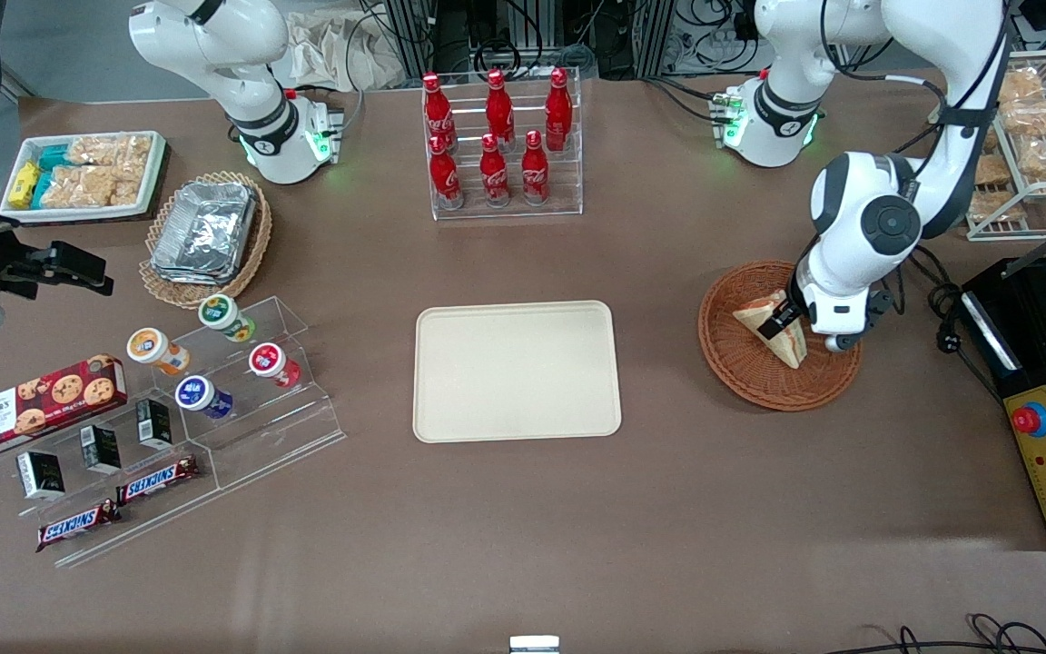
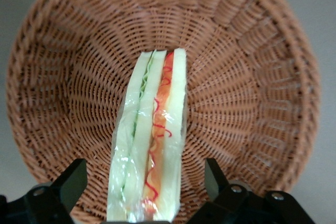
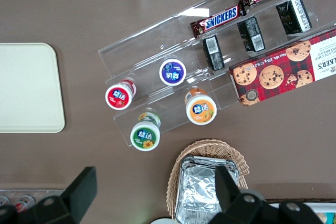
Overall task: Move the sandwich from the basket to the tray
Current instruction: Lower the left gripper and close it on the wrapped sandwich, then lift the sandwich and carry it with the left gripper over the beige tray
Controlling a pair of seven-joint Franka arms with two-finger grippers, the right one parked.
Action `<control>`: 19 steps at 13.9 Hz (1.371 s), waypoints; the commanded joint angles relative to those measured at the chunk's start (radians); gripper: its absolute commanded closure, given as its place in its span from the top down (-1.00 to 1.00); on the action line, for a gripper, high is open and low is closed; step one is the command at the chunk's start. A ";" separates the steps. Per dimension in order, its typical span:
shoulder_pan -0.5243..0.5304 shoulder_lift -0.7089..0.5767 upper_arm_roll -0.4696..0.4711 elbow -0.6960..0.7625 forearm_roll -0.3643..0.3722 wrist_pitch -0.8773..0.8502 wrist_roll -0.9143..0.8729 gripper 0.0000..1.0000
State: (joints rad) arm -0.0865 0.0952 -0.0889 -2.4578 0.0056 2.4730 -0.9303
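At the right of the front frame the hand [image 1: 782,320] hangs in the basket [image 1: 741,363], fingers [image 2: 71,182] spread wide astride the sandwich [image 2: 152,140], not gripping it.

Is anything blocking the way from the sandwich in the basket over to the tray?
Nothing visible does. The gripper is open astride the sandwich in the basket; only bare table lies between it and the tray.
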 commanded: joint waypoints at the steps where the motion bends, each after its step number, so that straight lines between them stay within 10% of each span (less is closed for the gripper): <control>1: -0.001 0.043 -0.002 -0.033 0.002 0.110 -0.030 0.71; 3: -0.001 0.055 -0.002 -0.029 0.002 0.112 -0.028 -0.99; 10: 0.002 -0.080 0.015 0.061 0.017 -0.117 0.075 -1.00; 15: 0.001 -0.068 0.032 0.513 0.011 -0.696 0.235 -1.00; 19: -0.021 -0.068 -0.044 0.698 0.005 -0.819 0.310 -1.00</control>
State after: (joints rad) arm -0.0942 -0.0097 -0.0863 -1.8625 0.0107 1.7098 -0.6638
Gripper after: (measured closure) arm 0.753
